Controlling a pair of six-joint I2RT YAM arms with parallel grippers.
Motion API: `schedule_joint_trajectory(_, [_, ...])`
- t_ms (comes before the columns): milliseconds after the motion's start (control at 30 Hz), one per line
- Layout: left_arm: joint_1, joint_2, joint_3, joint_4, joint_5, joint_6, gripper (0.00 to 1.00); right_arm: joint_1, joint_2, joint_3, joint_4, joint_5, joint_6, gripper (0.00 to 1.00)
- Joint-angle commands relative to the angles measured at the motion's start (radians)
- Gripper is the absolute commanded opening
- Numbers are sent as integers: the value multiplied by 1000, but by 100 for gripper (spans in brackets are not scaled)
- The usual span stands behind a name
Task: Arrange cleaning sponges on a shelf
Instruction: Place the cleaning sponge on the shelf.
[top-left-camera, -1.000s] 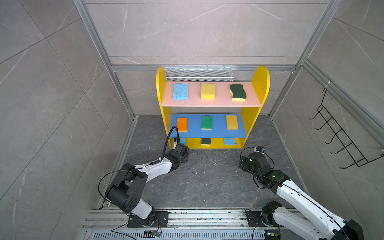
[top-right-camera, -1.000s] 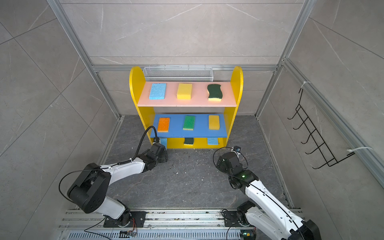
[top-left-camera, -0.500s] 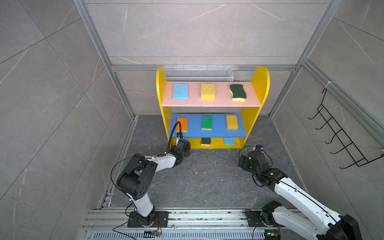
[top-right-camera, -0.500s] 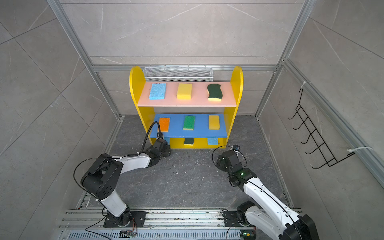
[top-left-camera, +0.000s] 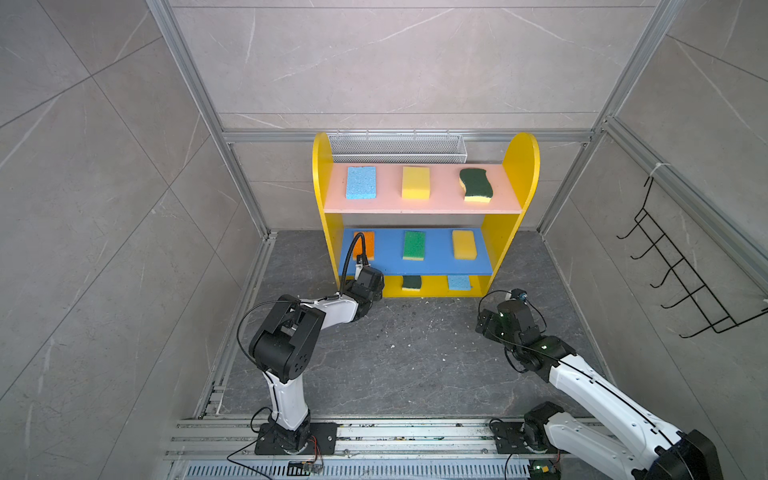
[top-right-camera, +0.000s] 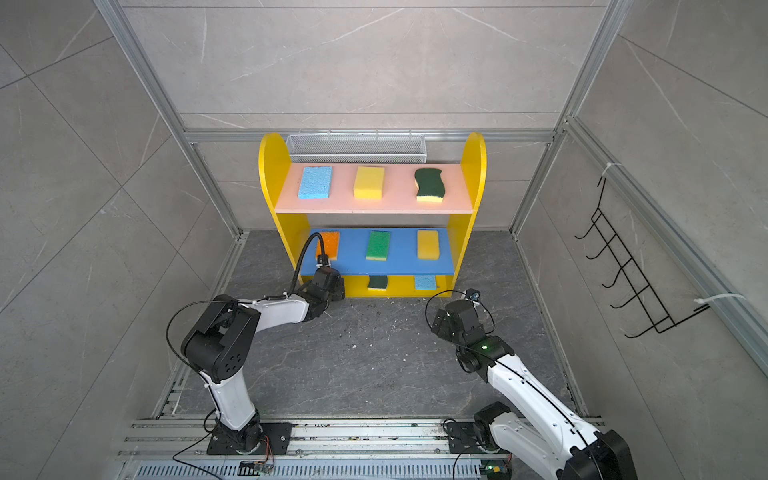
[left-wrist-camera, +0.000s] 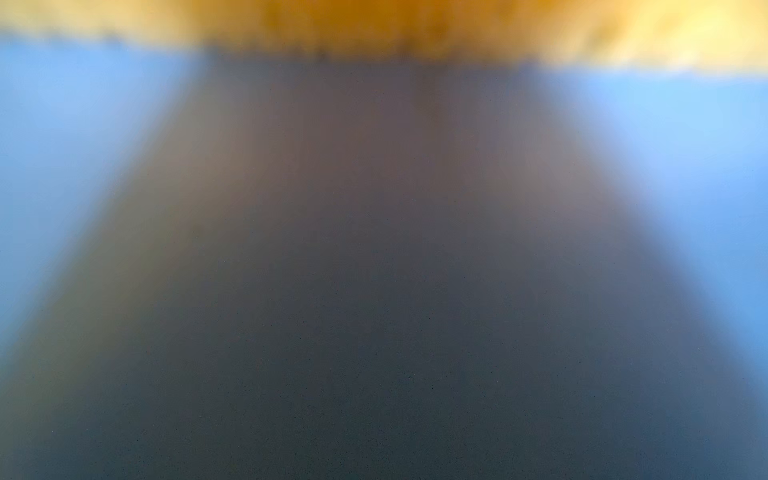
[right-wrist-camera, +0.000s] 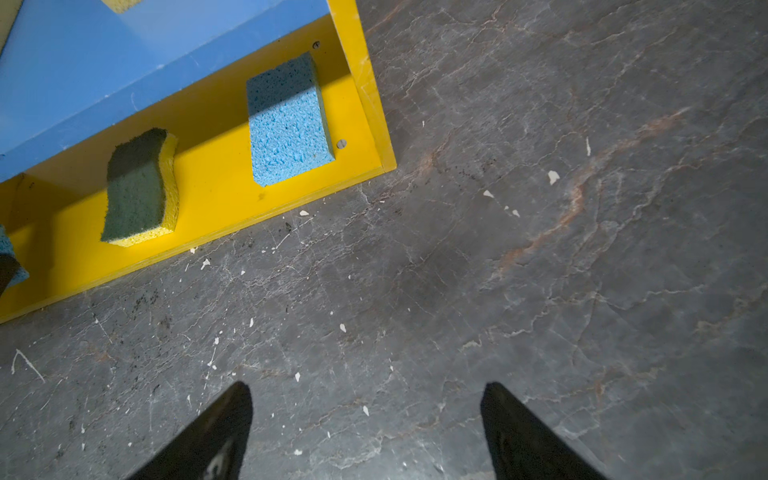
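Note:
The yellow shelf holds cleaning sponges. On the pink board lie a light blue, a yellow and a wavy dark green one. On the blue board lie an orange, a green and a yellow one. The base carries a wavy dark green and a light blue sponge. Another light blue one peeks in beside a dark shape. My left gripper reaches under the blue board at the base's left end, its fingers hidden and its wrist view blurred. My right gripper stands open over the floor.
A white wire mesh basket hangs behind the shelf top. A black wire hook rack is on the right wall. The grey stone floor in front of the shelf is speckled with crumbs. Aluminium frame posts stand at the corners.
My left arm has stretched forward, bringing its gripper from the floor in front of the shelf into the left end of the base level. The right arm has barely moved.

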Motion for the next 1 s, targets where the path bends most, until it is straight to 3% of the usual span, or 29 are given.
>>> schedule_joint_trajectory(0, [4, 25, 37, -24, -22, 14, 74, -6, -2, 15, 8, -8, -14, 89])
schedule_joint_trajectory(667, [11, 42, 66, -143, -82, -30, 88, -16, -42, 0, -19, -22, 0, 88])
schedule_joint_trajectory(967, [-14, -113, -105, -52, -65, -21, 86, -16, -51, -5, -20, -42, 2, 87])
